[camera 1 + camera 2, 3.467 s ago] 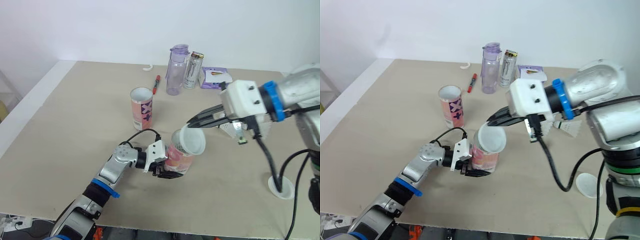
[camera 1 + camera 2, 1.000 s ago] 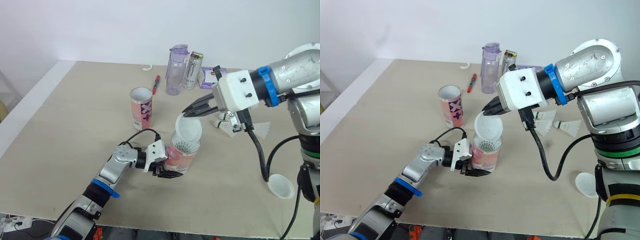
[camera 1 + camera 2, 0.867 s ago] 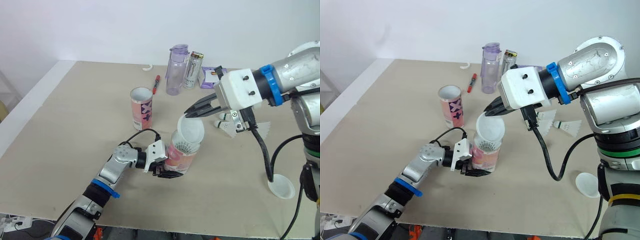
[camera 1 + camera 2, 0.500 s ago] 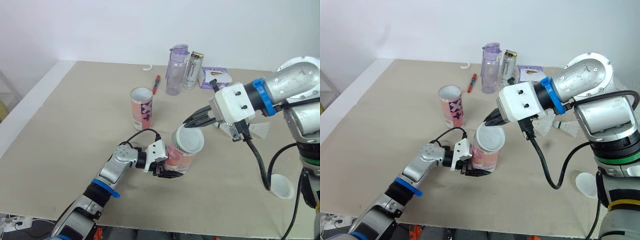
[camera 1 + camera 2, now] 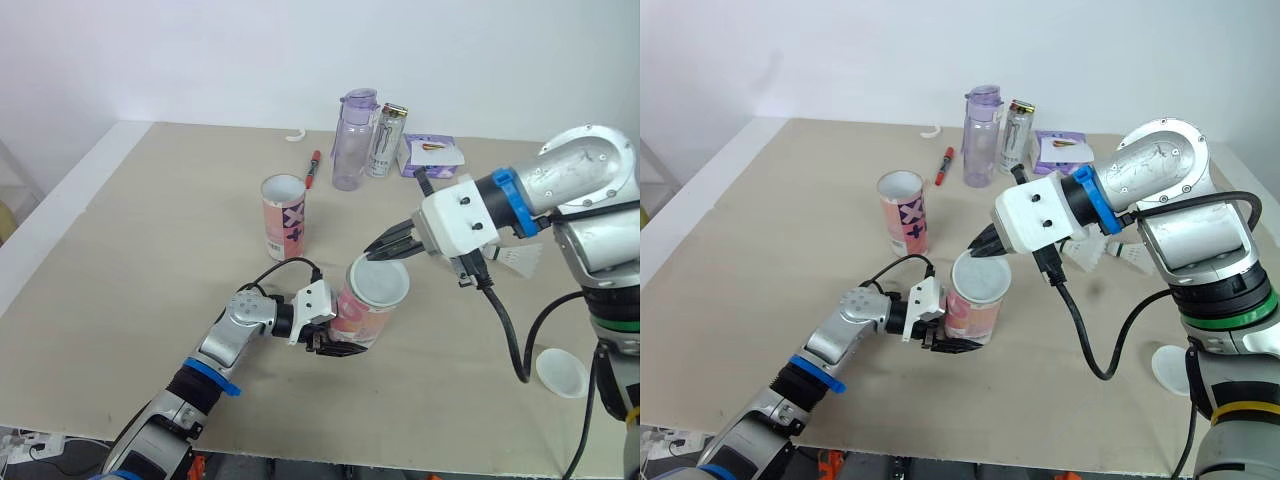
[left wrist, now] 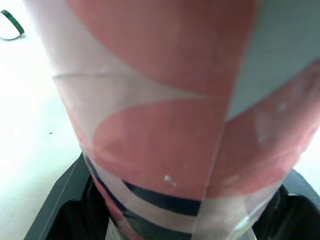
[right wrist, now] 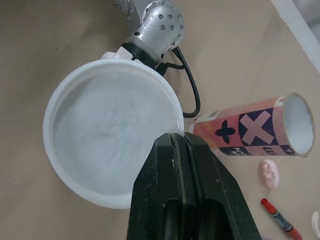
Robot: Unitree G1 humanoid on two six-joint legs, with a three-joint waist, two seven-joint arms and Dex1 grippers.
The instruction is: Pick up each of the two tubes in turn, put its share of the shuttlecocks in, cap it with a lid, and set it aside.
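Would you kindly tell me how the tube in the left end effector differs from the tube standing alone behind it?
The held tube is gripped by the left end effector and leans; the far tube stands upright with nothing touching it. The held tube has a white lid at its mouth, pinched by the right end effector; the far tube's mouth is open. Both wear the same pink patterned wrap.

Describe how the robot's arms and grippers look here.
The left arm is silver with a blue ring, a looping black cable and a small white wrist block. The right arm is silver, with a blue band, a boxy white wrist housing and a hanging black cord. The left gripper and right gripper have black fingers.
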